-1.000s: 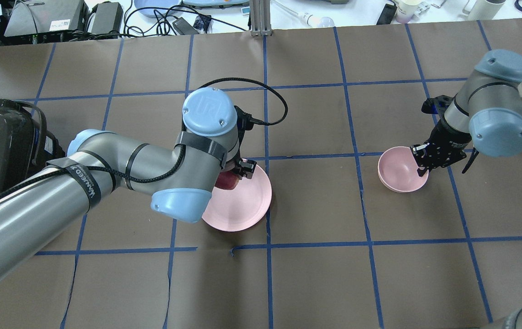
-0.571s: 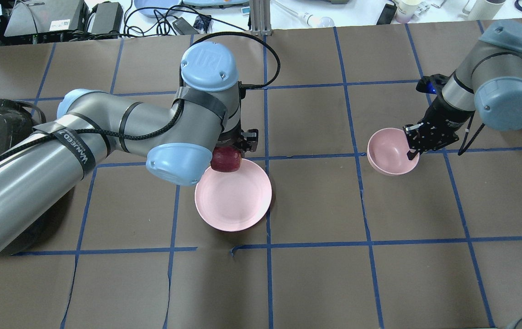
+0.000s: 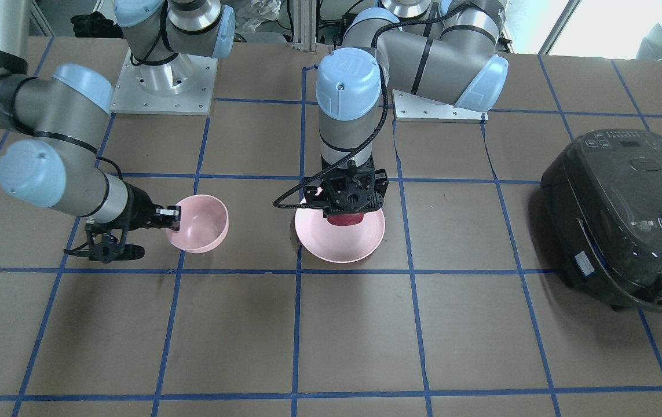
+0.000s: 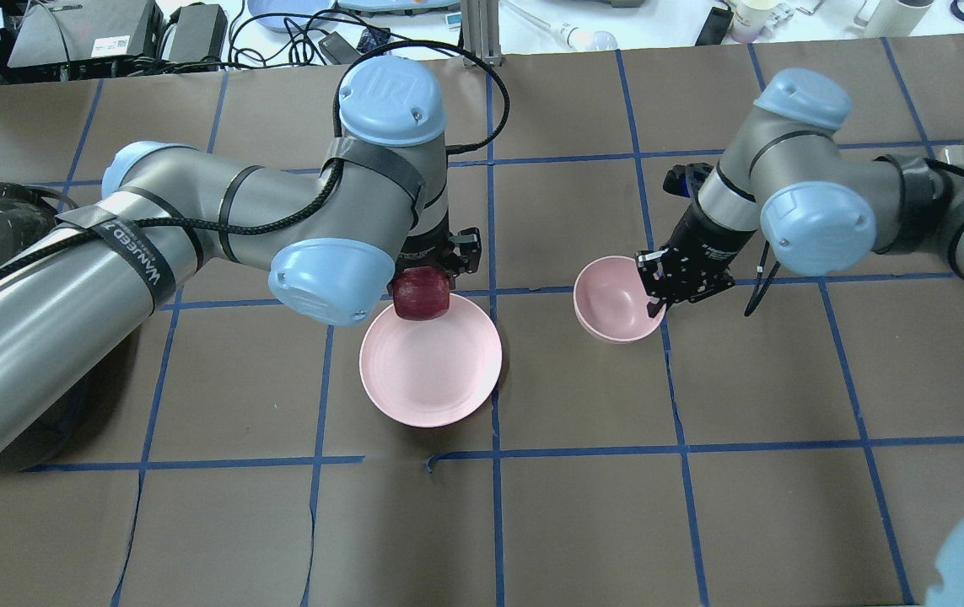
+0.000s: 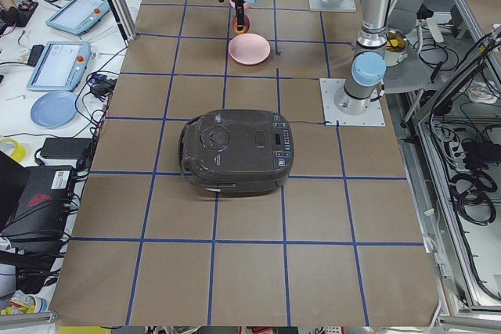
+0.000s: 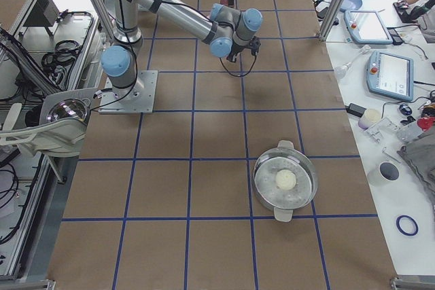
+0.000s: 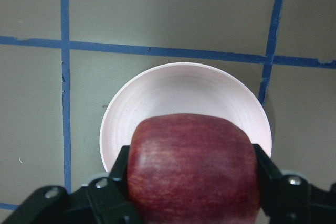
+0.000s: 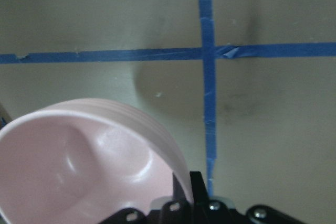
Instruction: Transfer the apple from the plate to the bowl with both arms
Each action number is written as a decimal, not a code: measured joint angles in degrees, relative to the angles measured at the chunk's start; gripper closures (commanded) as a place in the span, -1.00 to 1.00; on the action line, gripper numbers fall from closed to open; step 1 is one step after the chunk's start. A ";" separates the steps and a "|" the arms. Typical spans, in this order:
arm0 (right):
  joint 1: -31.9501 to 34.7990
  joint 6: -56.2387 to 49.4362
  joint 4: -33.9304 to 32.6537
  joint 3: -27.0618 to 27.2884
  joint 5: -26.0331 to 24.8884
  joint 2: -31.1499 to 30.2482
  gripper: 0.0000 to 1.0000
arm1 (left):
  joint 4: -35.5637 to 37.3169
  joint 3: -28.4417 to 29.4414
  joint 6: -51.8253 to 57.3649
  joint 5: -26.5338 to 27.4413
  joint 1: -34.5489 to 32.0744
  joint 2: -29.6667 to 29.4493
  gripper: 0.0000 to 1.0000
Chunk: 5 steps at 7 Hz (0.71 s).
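Observation:
My left gripper (image 4: 427, 282) is shut on the dark red apple (image 4: 421, 294) and holds it above the far edge of the pale pink plate (image 4: 431, 367). In the left wrist view the apple (image 7: 193, 169) sits between the black fingers (image 7: 113, 179), with the plate (image 7: 173, 93) below. In the front view the apple (image 3: 347, 219) hangs under the gripper over the plate (image 3: 339, 240). My right gripper (image 4: 660, 302) is shut on the rim of the small pink bowl (image 4: 612, 299) and holds it lifted and tilted. The bowl also shows in the right wrist view (image 8: 79, 166) and the front view (image 3: 200, 223).
A black rice cooker (image 3: 626, 217) stands on the robot's left side of the table. A metal pot with a glass lid (image 6: 285, 181) stands at the robot's right end. The table is brown with blue tape lines (image 4: 494, 219).
My left gripper has lifted the apple off the plate and holds it above the plate's far edge. My right gripper has carried the bowl to the left, towards the plate.

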 measured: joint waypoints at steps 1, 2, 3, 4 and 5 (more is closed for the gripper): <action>1.80 3.15 -2.81 2.10 0.03 0.09 1.00 | 0.05 -0.01 -0.77 -0.09 -0.30 -0.08 0.61; 2.57 4.55 -4.46 4.07 -0.16 0.13 0.19 | 0.21 -0.01 -1.67 -0.16 -0.70 -0.14 0.61; 2.86 5.31 -5.57 5.51 -0.03 0.15 -0.99 | 0.43 0.02 -2.95 -0.19 -1.34 -0.22 0.61; 2.97 5.66 -6.56 6.11 -0.06 0.05 -1.00 | 0.63 0.05 -4.53 -0.45 -2.04 -0.34 0.61; 2.95 5.87 -7.29 6.03 -0.41 -0.22 -1.00 | 0.82 0.09 -6.91 -1.76 -2.59 -0.53 0.61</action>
